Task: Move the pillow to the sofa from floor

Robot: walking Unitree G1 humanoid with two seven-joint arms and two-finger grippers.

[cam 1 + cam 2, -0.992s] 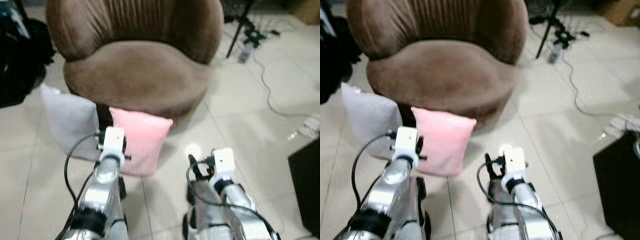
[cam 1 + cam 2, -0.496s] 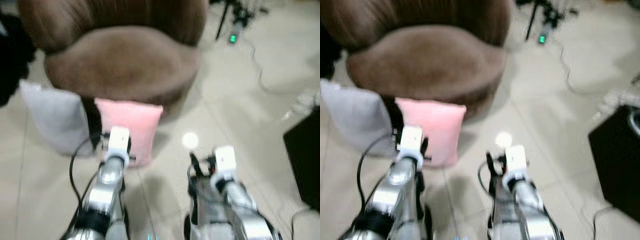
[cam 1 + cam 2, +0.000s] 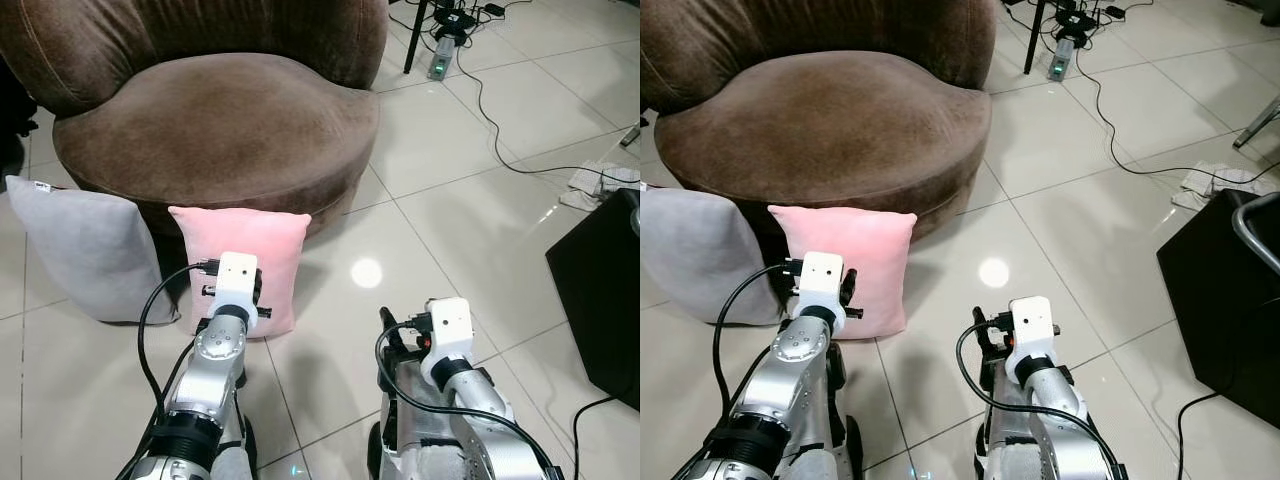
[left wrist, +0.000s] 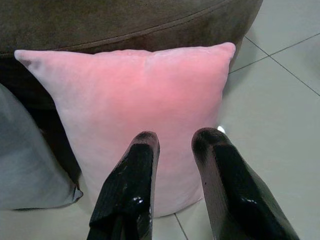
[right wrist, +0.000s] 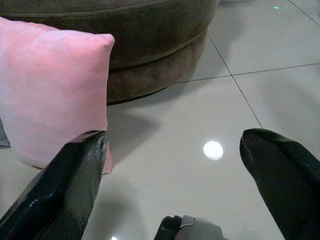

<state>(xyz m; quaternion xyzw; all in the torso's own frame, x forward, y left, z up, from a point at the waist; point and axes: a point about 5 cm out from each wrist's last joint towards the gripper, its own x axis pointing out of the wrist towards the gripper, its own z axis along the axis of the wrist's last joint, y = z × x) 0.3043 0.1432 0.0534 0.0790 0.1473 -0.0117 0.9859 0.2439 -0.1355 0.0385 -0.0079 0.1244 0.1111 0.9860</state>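
Black fingers [image 4: 131,190] of the left hand [image 4: 172,150] stand slightly parted, a narrow gap between them, pointing straight at the pink pillow [image 3: 243,262] and holding nothing. From the head views the left hand's white wrist block sits just in front of the pillow's lower half; whether the fingertips touch the fabric cannot be told. The right hand [image 5: 175,165] is spread wide, its two fingers far apart over the bare tiled floor [image 3: 470,220], empty, to the right of the pillow and a little nearer the robot.

The pink pillow stands upright on the floor, leaning against the base of the brown sofa [image 3: 215,130], below the sofa's front edge. A grey pillow [image 3: 80,250] stands just beside the pink one, on its left, also against the sofa's base; a dark gap shows between the two.

Right of the sofa, a bright spot of reflected light [image 3: 366,272] lies on the tiles near the pink pillow. Farther right, well apart from the sofa, a black cable [image 3: 500,130] runs across the floor, and a black box-like thing [image 3: 600,290] stands at the picture's edge.
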